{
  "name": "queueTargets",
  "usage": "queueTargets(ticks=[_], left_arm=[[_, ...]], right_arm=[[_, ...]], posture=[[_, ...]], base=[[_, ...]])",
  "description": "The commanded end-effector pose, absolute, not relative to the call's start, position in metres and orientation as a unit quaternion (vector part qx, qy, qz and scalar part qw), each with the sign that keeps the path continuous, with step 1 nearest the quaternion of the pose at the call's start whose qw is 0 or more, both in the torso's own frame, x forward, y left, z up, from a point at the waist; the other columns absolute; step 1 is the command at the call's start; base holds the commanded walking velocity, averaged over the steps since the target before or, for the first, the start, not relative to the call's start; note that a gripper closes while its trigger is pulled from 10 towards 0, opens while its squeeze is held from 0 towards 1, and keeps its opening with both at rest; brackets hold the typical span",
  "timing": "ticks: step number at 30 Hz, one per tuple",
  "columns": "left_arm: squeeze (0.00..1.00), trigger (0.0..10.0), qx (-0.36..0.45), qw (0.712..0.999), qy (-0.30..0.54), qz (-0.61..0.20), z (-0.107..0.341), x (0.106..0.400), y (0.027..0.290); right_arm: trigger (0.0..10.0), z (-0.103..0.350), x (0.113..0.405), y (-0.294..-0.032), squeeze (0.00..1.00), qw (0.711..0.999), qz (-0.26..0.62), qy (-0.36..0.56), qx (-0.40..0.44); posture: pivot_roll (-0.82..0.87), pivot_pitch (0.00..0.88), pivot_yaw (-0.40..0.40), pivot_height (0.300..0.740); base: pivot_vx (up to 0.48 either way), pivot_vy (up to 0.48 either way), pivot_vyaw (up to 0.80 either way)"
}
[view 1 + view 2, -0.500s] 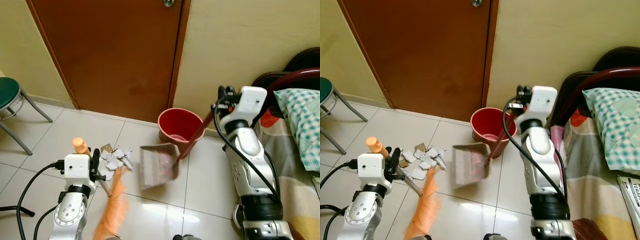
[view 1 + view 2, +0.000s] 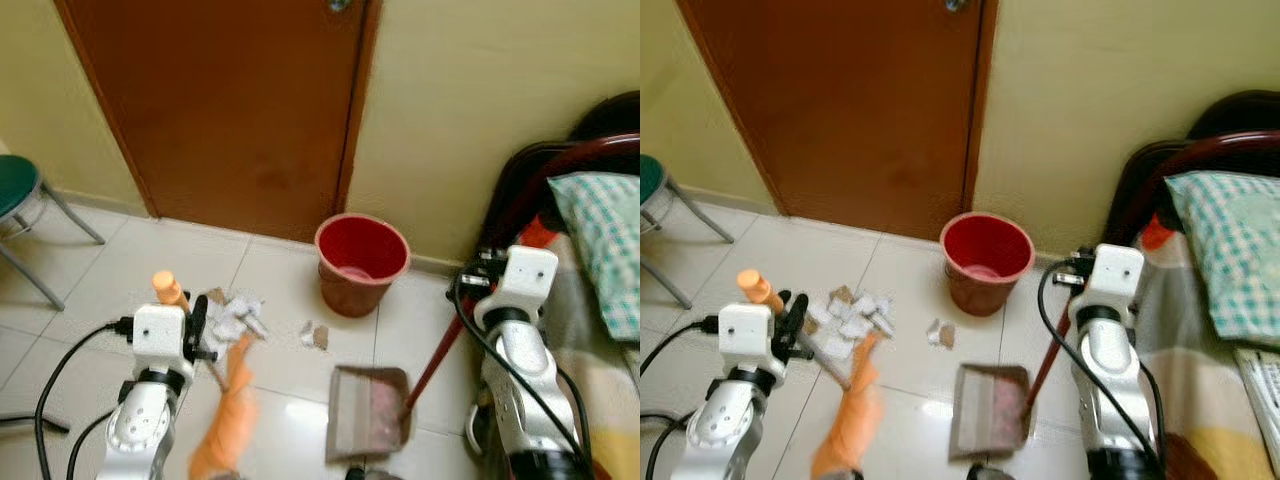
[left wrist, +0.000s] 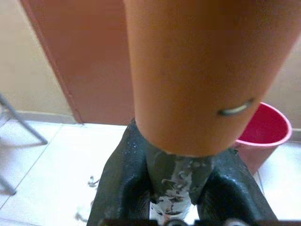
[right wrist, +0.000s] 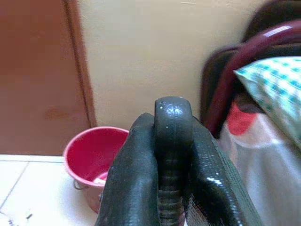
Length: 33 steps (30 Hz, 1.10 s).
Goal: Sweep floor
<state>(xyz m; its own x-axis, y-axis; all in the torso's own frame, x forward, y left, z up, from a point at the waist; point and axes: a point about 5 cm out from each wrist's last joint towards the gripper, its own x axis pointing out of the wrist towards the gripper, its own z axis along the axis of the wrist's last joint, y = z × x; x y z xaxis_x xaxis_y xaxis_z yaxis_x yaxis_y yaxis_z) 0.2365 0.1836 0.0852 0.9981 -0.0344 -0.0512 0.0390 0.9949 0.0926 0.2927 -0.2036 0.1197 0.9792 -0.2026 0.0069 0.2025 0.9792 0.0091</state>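
My left gripper (image 2: 196, 330) is shut on the broom's grey shaft just below its orange handle end (image 2: 166, 289). The orange bristles (image 2: 226, 426) rest blurred on the tiles near my feet. In the left wrist view the black fingers (image 3: 120, 183) clamp the shaft. A pile of paper scraps (image 2: 232, 314) lies beside the broom, and two loose scraps (image 2: 314, 335) lie nearer the red bucket (image 2: 361, 262). My right gripper (image 2: 468, 284) is shut on the top of the dustpan's red handle (image 2: 434, 356). The dustpan (image 2: 369, 424) sits low in front of me with no litter inside.
A brown door (image 2: 230, 100) and a yellow wall (image 2: 480, 90) close off the far side. A green stool (image 2: 14, 190) stands at the left. A bed with a checked pillow (image 2: 600, 240) and a dark headboard (image 2: 540, 170) borders the right. Black cables hang from both arms.
The right arm has lowered and pulled back. The dustpan has come from beside the bucket down to the floor close to me. Two scraps now lie between the pile and the bucket.
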Motion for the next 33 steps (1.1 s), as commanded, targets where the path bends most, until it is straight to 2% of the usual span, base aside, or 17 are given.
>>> queueTargets(ticks=[1,5,33], left_arm=[[0.00,10.0,0.051,0.998,0.024,-0.032,0.0858,0.2367,0.1810],[0.00,10.0,0.050,0.998,0.029,-0.033,0.0831,0.2347,0.1819],[0.00,10.0,0.047,0.998,0.030,-0.025,0.0847,0.2382,0.1818]], right_arm=[[10.0,0.1280,0.2910,-0.2029,0.00,0.995,-0.097,-0.027,-0.012],[10.0,0.1266,0.2897,-0.1959,0.00,0.996,-0.083,-0.030,-0.022],[10.0,0.1222,0.2906,-0.1995,0.00,0.995,-0.089,-0.022,-0.024]], posture=[[0.07,0.155,-0.026,0.740],[0.08,0.151,-0.026,0.740],[0.07,0.156,-0.022,0.740]], base=[[0.341,0.000,-0.75],[0.390,0.000,-0.14],[0.339,0.000,0.00]])
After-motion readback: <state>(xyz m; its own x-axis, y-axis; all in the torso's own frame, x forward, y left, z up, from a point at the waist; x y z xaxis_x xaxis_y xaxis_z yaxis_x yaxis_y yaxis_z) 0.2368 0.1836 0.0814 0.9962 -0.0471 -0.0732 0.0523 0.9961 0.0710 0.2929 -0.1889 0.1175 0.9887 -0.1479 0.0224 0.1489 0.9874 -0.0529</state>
